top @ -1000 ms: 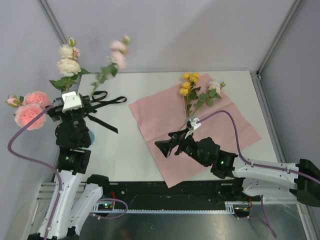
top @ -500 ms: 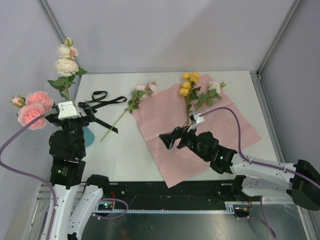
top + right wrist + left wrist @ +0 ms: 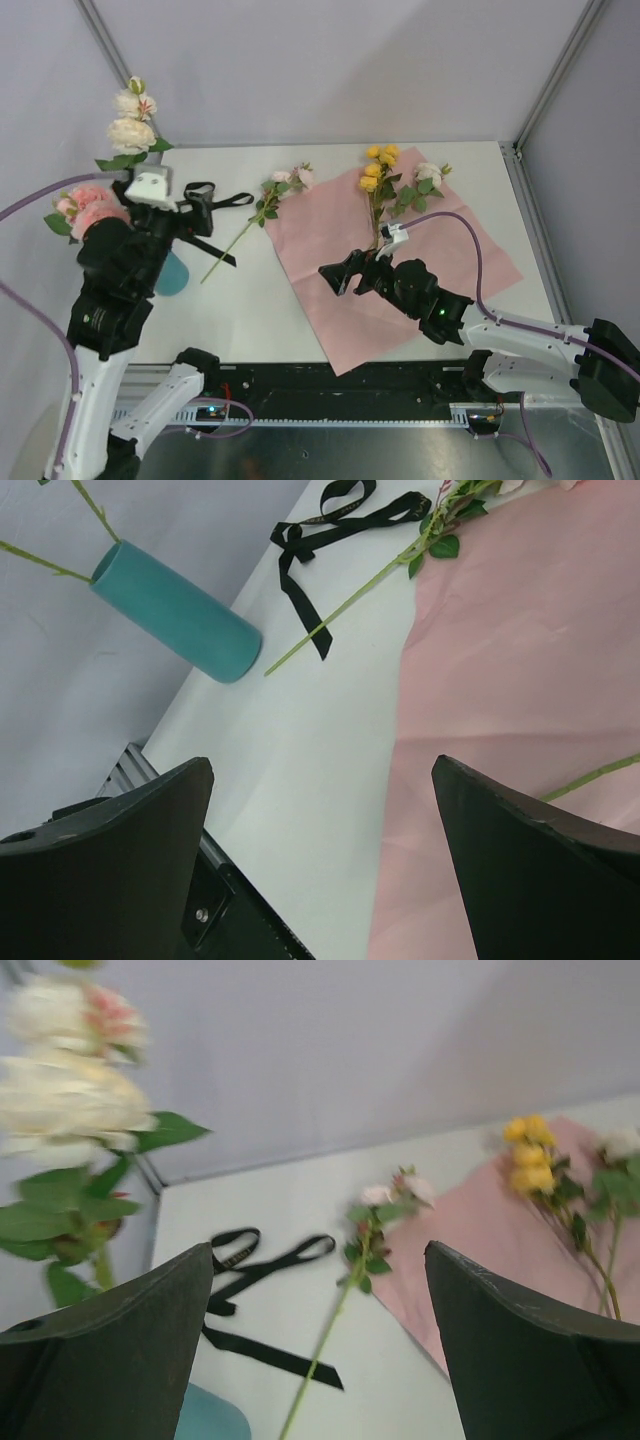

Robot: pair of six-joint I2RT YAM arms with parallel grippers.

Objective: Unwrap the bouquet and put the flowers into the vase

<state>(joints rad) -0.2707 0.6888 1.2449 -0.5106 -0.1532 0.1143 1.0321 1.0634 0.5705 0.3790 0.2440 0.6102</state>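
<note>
Two pincers stood released over the table, jaws wide apart and nothing between them. The left pincer hung raised at the table's left edge. The teal vase stood upright below and just behind it, partly hidden by the arm. Pink roses and cream-white roses rose from the vase beside the pincer and past it. Just ahead of its fingertips the untied black ribbon lay flat. Further ahead lay a single pink rose stem, its head touching the edge of the pink paper sheet. The wrist view framed that stem between the two fingers. The right pincer hovered low over the sheet's left border, pointing toward the ribbon and vase. Behind it and to its right, yellow roses and a white rose lay on the paper, well apart from the vase.
</note>
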